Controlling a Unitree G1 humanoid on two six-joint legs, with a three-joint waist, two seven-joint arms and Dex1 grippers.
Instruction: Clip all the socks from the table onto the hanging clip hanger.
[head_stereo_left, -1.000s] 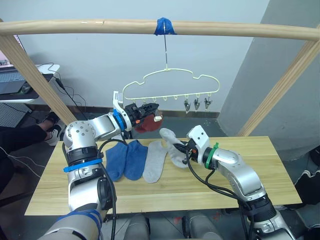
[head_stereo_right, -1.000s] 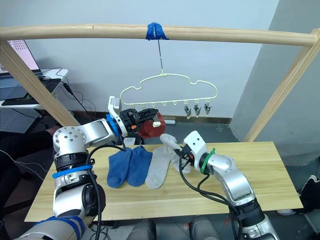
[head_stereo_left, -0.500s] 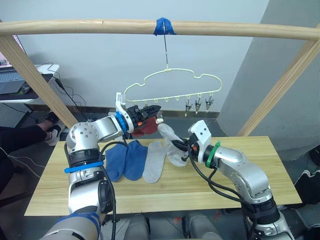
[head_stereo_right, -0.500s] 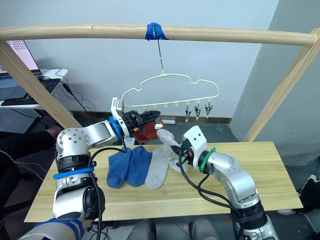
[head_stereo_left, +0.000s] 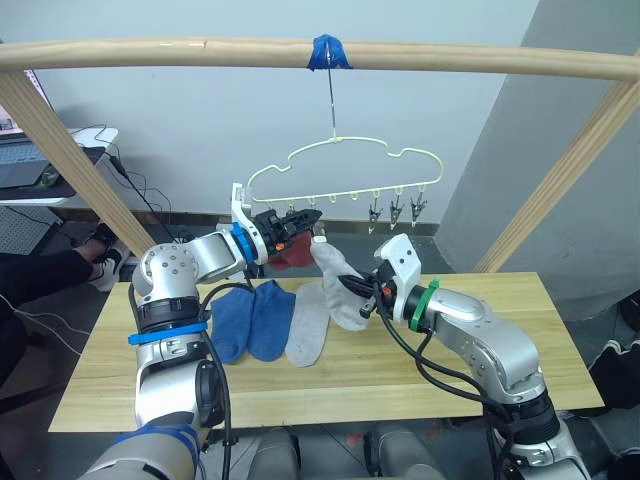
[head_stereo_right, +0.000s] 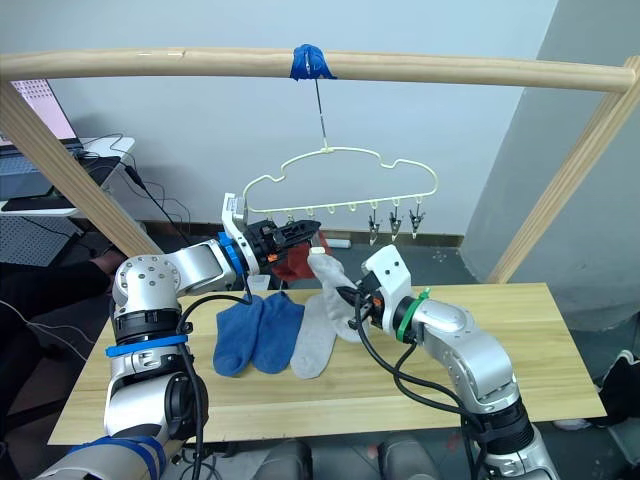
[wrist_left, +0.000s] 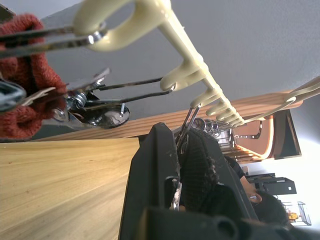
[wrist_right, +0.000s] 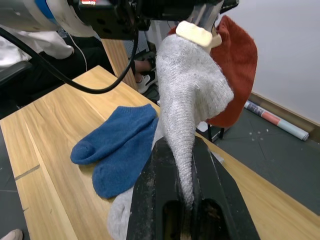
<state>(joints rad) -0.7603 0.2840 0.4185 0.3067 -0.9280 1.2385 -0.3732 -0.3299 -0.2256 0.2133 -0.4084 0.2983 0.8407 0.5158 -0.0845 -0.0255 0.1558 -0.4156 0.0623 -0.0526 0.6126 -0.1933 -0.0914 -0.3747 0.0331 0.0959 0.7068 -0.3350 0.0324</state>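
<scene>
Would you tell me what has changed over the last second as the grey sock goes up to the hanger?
The right gripper, still shut on the light grey sock, has lifted it off the table toward the left gripper. That gripper still squeezes a clip on the clip hanger, beside the hanging rust red sock. The blue socks and the other grey sock have not moved.

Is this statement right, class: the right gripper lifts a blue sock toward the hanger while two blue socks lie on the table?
Not quite. The sock in the right gripper is light grey, as the right wrist view shows. Two blue socks do lie on the table.
</scene>
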